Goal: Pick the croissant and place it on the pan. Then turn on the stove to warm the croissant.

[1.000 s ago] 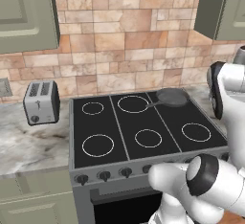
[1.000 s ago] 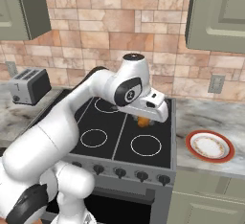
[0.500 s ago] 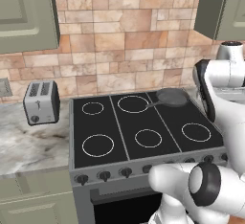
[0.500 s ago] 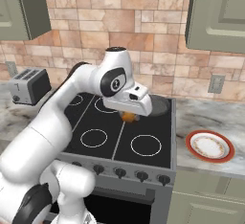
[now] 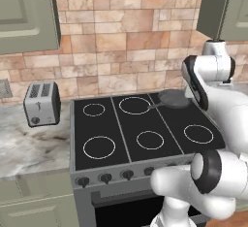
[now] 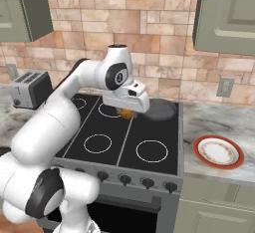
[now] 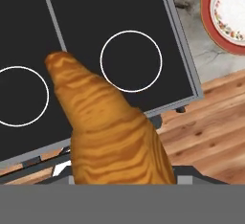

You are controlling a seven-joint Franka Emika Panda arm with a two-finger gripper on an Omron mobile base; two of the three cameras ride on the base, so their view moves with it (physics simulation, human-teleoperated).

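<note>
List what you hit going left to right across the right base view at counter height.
Toaster → croissant held under the gripper → pan at the stove's back right → plate on the counter.

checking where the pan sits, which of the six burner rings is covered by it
The back right ring: the pan sits on the stove's far right corner, hiding that ring. The other five white rings are bare.
</note>
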